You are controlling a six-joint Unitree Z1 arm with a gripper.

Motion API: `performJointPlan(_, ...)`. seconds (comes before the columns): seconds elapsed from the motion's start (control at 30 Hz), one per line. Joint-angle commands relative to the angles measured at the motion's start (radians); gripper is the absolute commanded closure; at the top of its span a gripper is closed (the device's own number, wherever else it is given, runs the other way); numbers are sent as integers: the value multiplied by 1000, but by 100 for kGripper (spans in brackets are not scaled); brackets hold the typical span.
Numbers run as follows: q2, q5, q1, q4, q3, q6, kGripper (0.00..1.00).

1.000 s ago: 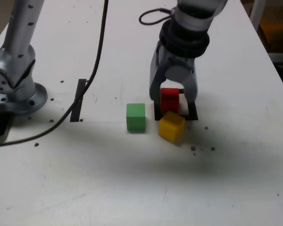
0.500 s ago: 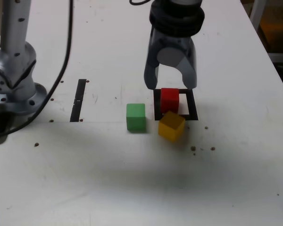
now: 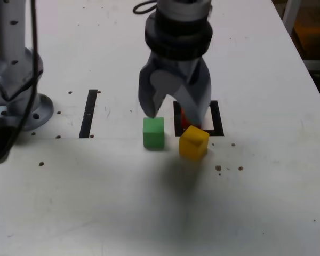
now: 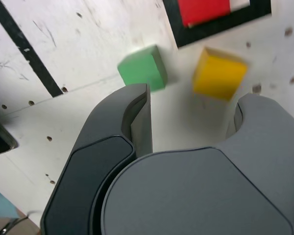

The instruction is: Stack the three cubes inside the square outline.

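Red cube (image 4: pixel 202 10) inside black square outline (image 4: pixel 225 28), toward exterior view's left side of it. Yellow cube (image 3: pixel 193 143) just outside, at outline's near edge. Green cube (image 3: pixel 153 133) beside, farther left in exterior view. Hand (image 3: pixel 177 116) above desk (image 3: pixel 117 197), fingers apart, gripping none.

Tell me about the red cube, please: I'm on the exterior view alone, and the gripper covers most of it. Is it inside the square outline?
Observer: The wrist view shows the red cube against the black frame, with a bit of white centre beside it; its far part is cut off by the picture edge.
Operator: Anything between the gripper's fingers?
Observer: No cube; from the wrist, the gripper stands open, with bare tabletop between its fingers.
Operator: Are green and yellow touching?
Observer: No, white surface separates the green cube and the yellow cube.
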Motion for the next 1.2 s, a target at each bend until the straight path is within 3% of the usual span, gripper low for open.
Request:
performJointPlan(0.0, 9, 0, -8, -18, 5, 14, 35)
performJointPlan(0.4, 62, -14, -23, -80, 17, 135, 32)
performJointPlan(0.83, 117, -2, -23, -165, 59, 190, 28)
performJointPlan(1.17, 136, 3, -23, -185, 80, 195, 26)
